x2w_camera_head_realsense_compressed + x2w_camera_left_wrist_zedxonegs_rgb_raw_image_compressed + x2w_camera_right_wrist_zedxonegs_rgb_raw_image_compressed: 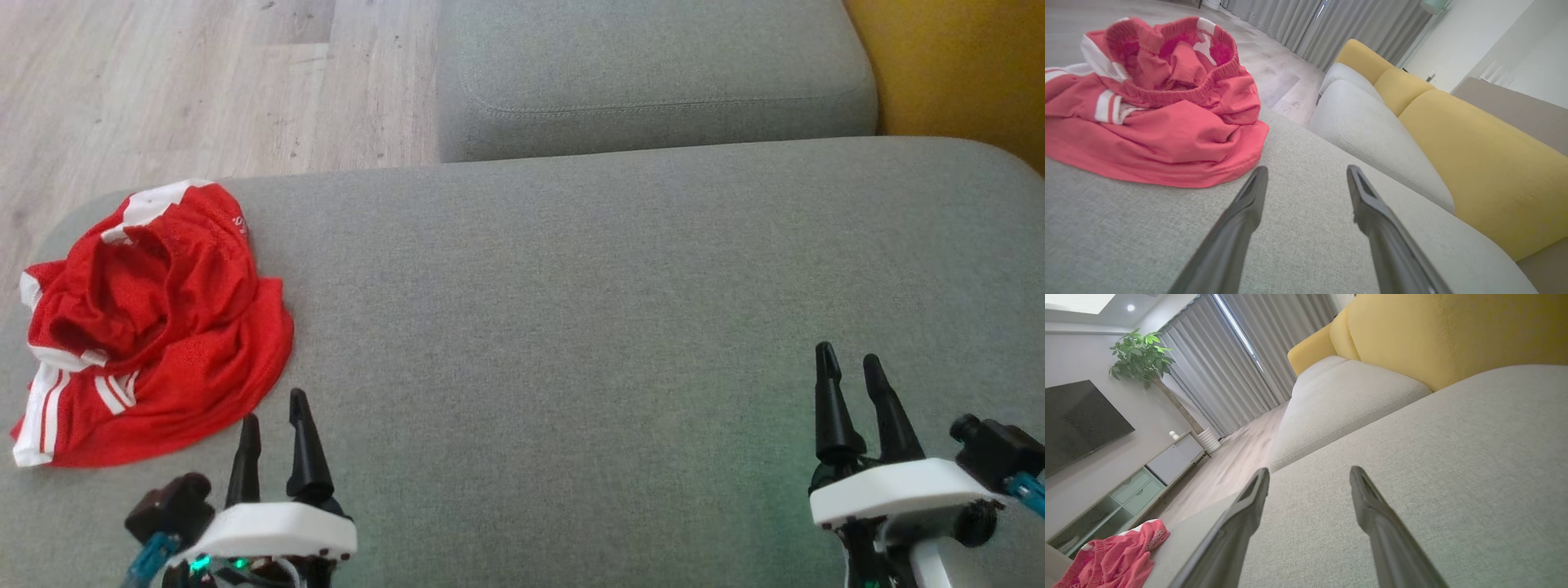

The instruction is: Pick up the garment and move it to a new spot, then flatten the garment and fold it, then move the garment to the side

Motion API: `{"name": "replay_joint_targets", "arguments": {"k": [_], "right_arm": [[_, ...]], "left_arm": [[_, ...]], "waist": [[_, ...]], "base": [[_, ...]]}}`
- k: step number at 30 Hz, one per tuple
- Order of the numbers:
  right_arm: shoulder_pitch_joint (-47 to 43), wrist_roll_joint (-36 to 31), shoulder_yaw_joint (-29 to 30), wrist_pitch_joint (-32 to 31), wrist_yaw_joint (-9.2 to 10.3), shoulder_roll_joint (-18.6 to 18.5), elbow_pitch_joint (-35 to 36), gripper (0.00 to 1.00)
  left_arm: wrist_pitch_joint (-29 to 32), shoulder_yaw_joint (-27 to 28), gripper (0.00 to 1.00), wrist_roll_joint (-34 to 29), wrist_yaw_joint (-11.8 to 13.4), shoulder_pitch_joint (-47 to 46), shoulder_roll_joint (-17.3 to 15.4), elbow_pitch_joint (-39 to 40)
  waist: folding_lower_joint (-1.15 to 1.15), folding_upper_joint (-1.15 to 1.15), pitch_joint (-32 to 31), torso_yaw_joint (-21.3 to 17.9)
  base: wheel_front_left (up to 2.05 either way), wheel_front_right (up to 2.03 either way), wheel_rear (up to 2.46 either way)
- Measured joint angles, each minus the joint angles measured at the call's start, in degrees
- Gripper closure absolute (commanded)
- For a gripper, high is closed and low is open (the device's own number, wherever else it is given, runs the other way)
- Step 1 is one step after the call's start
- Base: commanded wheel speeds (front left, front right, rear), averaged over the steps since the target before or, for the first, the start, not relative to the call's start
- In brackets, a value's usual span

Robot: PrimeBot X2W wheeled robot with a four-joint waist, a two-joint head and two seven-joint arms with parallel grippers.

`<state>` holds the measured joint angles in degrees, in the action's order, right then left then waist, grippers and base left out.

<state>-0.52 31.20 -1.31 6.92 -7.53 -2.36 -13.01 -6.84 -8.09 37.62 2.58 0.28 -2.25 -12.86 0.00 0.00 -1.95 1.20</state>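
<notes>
- Garment [155, 327] is bunched at the sofa cushion's [571, 286] left edge.
- Left gripper [274, 406] and right gripper [849, 353] are spread wide, empty.
- It could be dragged onto the floor [204, 82] by a shallow pinch.

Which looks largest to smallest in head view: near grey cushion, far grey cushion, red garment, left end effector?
near grey cushion
far grey cushion and red garment, roughly alike
left end effector, enlarged by nearness
</notes>
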Motion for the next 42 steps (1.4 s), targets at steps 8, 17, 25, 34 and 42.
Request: {"name": "replay_joint_targets", "arguments": {"k": [8, 17, 25, 34, 42], "right_arm": [[0.0, -6.2, -0.1, 1.4, 0.00, 0.0, -0.4, 0.00], [0.0, -13.1, -0.6, 2.7, 0.00, 0.0, -1.0, 0.00], [-0.1, -19.4, -0.7, 4.2, 0.00, 0.0, -2.3, 0.00], [-0.2, -24.8, 0.2, 5.3, -0.01, 0.0, -3.7, 0.00], [-0.2, -29.5, 0.3, 6.8, 0.00, 0.0, -5.1, 0.00]], "left_arm": [[-1.6, -1.2, 0.00, -5.9, 0.5, 0.0, 0.0, -0.4], [-2.9, -1.7, 0.00, -11.3, 1.0, 0.0, -0.1, -0.9], [-4.4, -2.5, 0.00, -16.6, 1.9, 0.0, -0.1, -1.6], [-5.5, -3.5, 0.00, -21.9, 2.8, 0.1, -0.1, -1.9], [-6.9, -3.8, 0.00, -27.3, 3.6, 0.6, -0.2, -2.3]], "waist": [[0.00, 0.00, -0.4, 0.4], [0.00, 0.00, -1.0, 0.6], [0.00, 0.00, -1.7, 0.2], [0.00, 0.00, -2.3, 0.4], [0.00, 0.00, -2.9, 0.4]], "base": [[0.00, 0.00, 0.00], [0.00, 0.00, 0.00], [0.00, 0.00, 0.00], [0.00, 0.00, 0.00], [0.00, 0.00, 0.00]]}}
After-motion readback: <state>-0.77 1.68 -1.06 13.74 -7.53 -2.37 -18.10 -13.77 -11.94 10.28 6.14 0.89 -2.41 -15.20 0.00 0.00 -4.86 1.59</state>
